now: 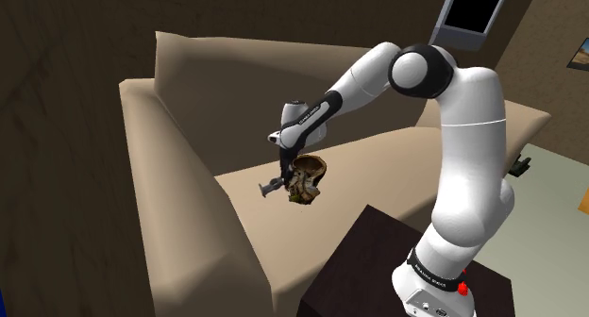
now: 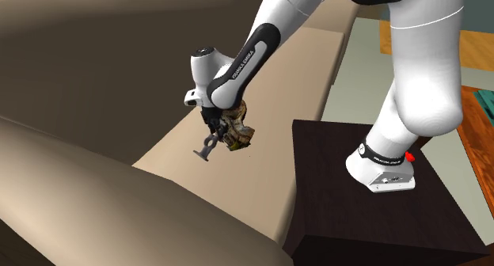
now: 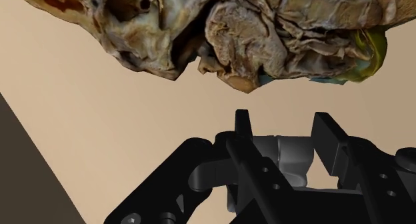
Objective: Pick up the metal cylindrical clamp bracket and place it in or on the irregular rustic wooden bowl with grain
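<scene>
My black gripper (image 1: 280, 176) hangs just over the beige sofa seat (image 1: 378, 169), shut on the clamp bracket (image 1: 268, 187), a small grey metal cylinder with dark fittings. In the wrist view the grey cylinder (image 3: 291, 156) sits clasped between the two fingers (image 3: 242, 125). The rustic bowl (image 1: 310, 176), brown, lumpy and irregular, rests on the seat right beside the gripper, on the side toward the stand. From the second exterior view the bracket (image 2: 206, 151) sticks out below the gripper (image 2: 212, 136), with the bowl (image 2: 240, 131) partly hidden behind the hand. The bowl's rough underside (image 3: 253, 36) looms close ahead of the fingertips.
The sofa's backrest (image 1: 236, 75) rises behind the bowl, and a broad armrest (image 1: 179, 202) runs along the shoulder view's left. My dark stand (image 2: 356, 193) butts against the seat's front edge. A dark screen (image 1: 475, 11) hangs on the wall above.
</scene>
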